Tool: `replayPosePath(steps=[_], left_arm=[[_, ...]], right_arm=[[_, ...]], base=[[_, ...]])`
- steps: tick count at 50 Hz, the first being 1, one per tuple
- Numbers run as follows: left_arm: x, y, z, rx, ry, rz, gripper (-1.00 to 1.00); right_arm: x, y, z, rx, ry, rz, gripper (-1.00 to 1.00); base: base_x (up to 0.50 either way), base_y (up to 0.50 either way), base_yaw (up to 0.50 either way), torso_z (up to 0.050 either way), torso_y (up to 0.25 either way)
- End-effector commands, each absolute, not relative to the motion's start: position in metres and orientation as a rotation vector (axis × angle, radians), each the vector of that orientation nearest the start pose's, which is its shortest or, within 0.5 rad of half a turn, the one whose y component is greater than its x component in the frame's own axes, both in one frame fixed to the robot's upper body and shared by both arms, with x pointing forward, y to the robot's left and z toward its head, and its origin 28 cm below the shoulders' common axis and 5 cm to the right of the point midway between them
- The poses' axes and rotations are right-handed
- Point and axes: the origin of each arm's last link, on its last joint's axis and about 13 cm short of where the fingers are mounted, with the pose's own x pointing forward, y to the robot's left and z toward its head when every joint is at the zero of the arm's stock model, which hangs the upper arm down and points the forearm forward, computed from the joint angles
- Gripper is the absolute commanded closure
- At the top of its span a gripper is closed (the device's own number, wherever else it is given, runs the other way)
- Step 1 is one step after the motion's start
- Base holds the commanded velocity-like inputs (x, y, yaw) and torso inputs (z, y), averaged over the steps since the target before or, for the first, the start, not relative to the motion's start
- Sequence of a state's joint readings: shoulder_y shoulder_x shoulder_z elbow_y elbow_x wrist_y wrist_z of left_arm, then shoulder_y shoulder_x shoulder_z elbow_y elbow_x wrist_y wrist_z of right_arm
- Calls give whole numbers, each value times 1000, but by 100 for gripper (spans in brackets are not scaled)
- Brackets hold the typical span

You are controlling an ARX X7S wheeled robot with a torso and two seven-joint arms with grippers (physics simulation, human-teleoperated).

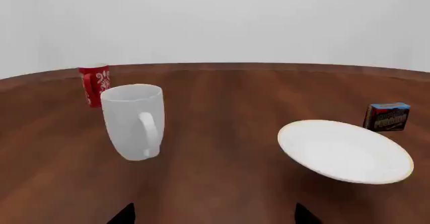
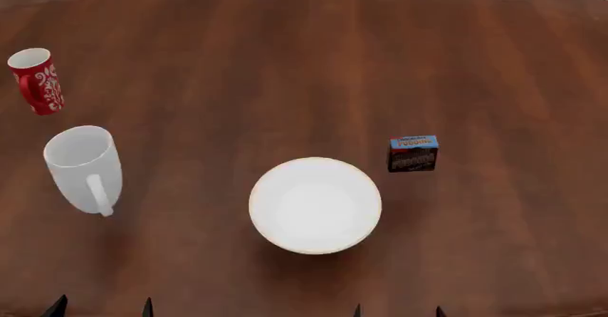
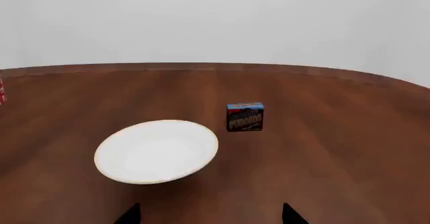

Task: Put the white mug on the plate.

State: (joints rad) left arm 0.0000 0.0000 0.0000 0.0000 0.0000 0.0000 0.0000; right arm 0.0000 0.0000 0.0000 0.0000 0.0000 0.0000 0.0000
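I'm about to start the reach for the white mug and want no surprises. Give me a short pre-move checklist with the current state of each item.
1. White mug upright, free of any end effector: ok.
2. Its handle faces the robot, reachable: ok.
3. Plate holds nothing: ok.
4. Red mug stands apart behind the white mug, outside the route to the plate: ok.
5. Small box sits beside the plate, not on it: ok.
6. Left end effector and right end effector open, both holding nothing: ok, though only the fingertips show at the bottom edge of the head view.
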Motion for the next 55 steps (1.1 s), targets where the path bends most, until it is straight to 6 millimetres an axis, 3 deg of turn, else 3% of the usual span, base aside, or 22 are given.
replayPosePath(steps=[1,16,49,55], left_arm=[[210,205,14,0,0,0,-100],[200,202,21,32,-68,-22,-100],[190,201,36,89,-117,-41,-100],[194,202,47,116,-82,-56,-100]], right_arm=[[210,-96,14,0,0,0,-100],[207,-92,15,-16,-10,39,-100],[204,-91,23,-30,-23,59,-100],[207,-96,42,-55,-59,55,-100]], base=[[0,0,0,0,0],[0,0,0,1,0],[0,0,0,49,39],[0,0,0,17,14]])
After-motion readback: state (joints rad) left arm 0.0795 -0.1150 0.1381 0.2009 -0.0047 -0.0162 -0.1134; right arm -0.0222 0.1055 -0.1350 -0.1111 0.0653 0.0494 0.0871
